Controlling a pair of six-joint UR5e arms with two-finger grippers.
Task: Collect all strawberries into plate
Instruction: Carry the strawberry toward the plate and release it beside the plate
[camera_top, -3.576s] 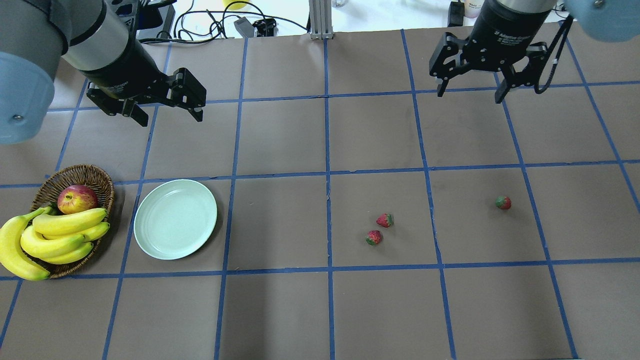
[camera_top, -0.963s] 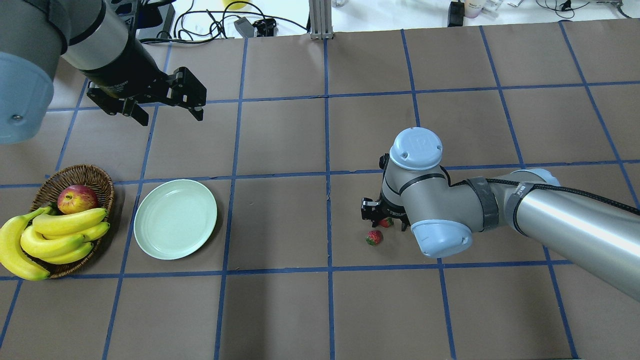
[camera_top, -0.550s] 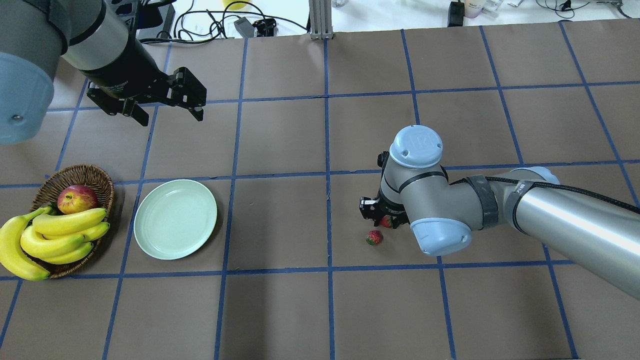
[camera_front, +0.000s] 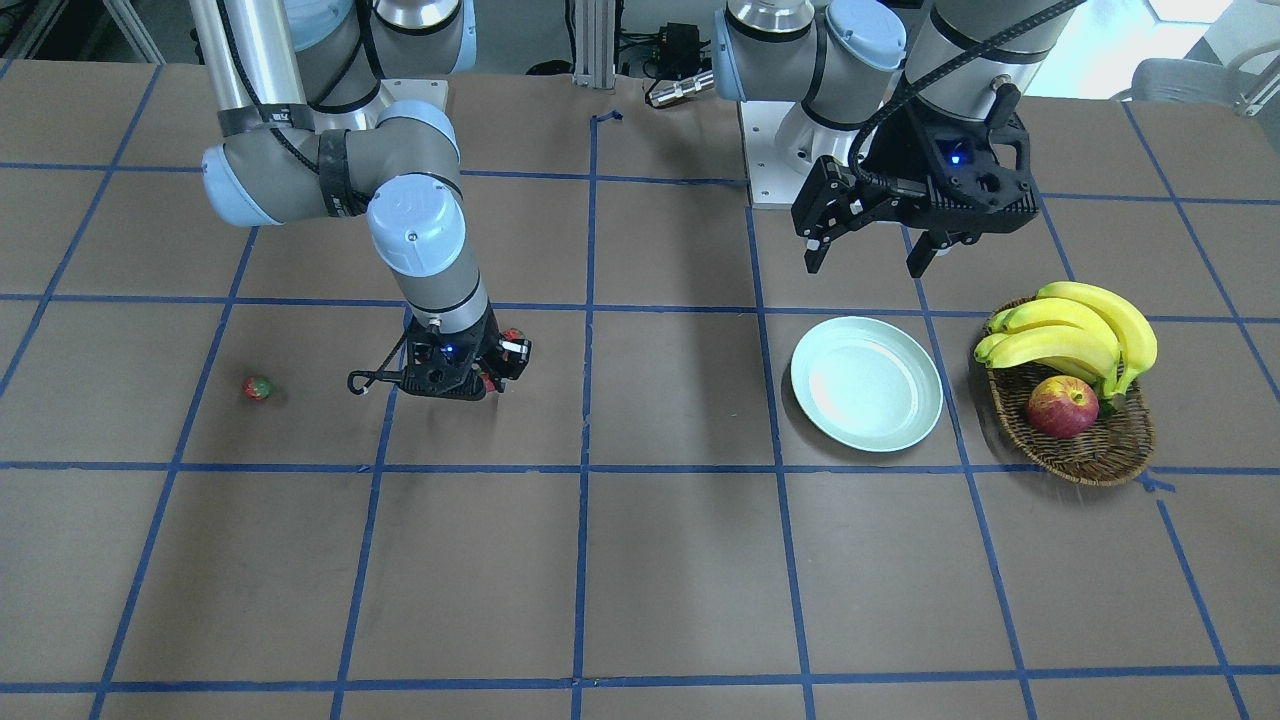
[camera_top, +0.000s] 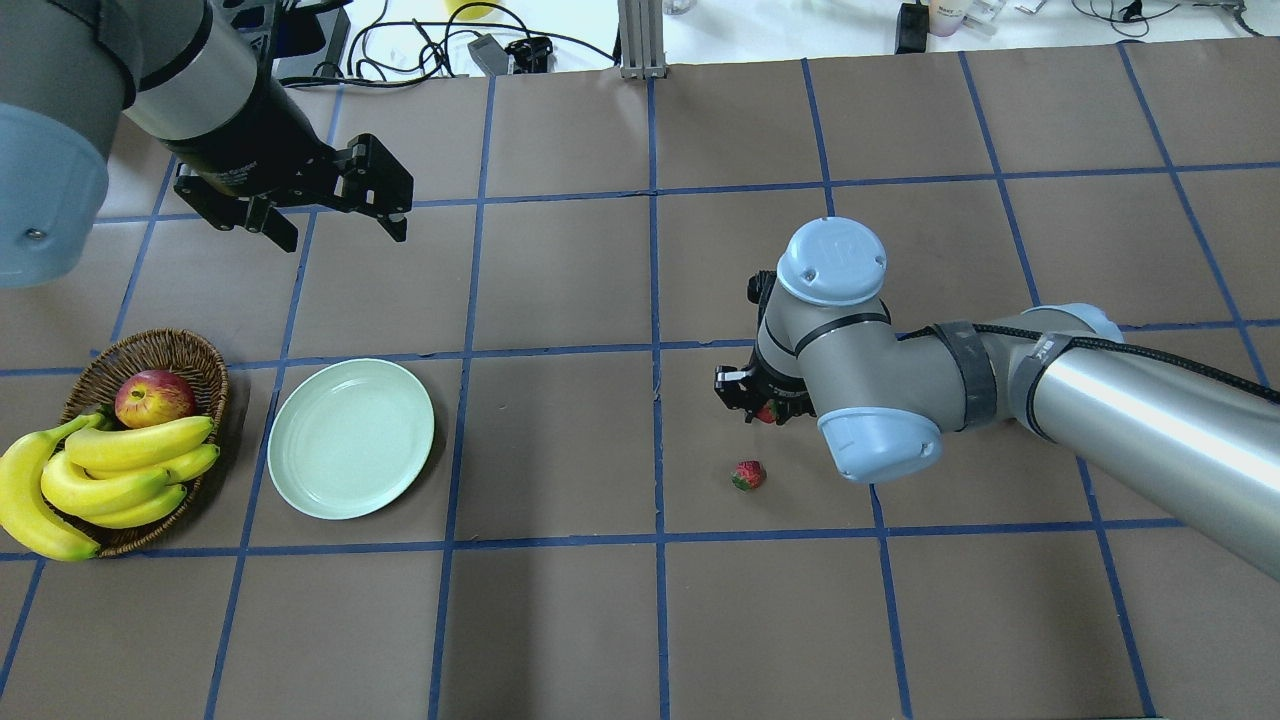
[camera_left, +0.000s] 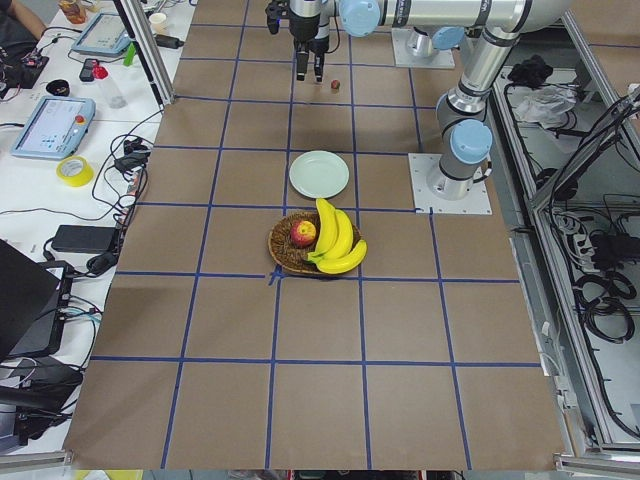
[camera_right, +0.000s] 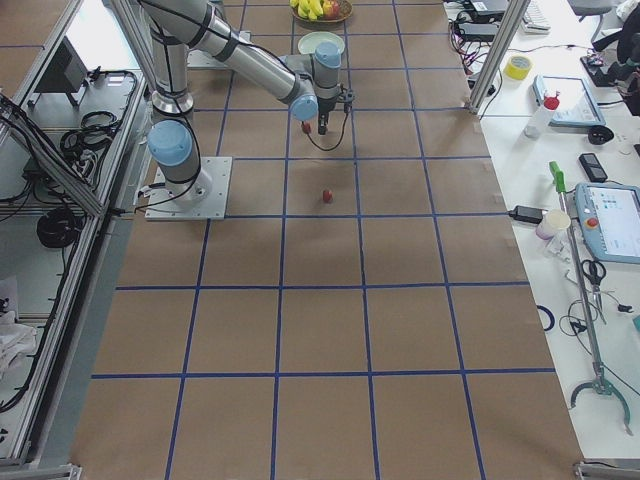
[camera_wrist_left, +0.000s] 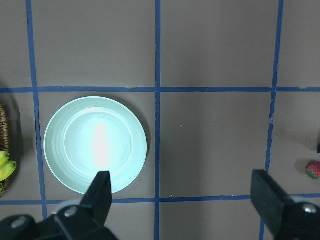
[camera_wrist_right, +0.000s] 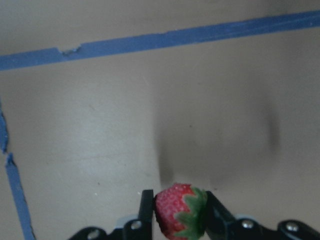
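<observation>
My right gripper (camera_top: 760, 407) is clamped on one small red strawberry with a green cap (camera_wrist_right: 177, 217), just above the brown blue-taped table (camera_top: 560, 620). Bare squares lie between it and the round pale mint plate (camera_top: 350, 438). A second strawberry (camera_top: 748, 475) lies near, and the third strawberry (camera_front: 258, 388) lies well apart. The brown wicker basket (camera_top: 150, 345) beside the plate holds a red-yellow apple (camera_top: 153, 397) and yellow bananas (camera_top: 110, 475). My left gripper (camera_front: 865, 266) hangs near the plate, spread wide and holding nothing.

right gripper (camera_top: 762, 405) came down from far side | closed on one strawberry (camera_wrist_right: 179, 216) | lifted it clear of table (camera_top: 600, 450)
</observation>
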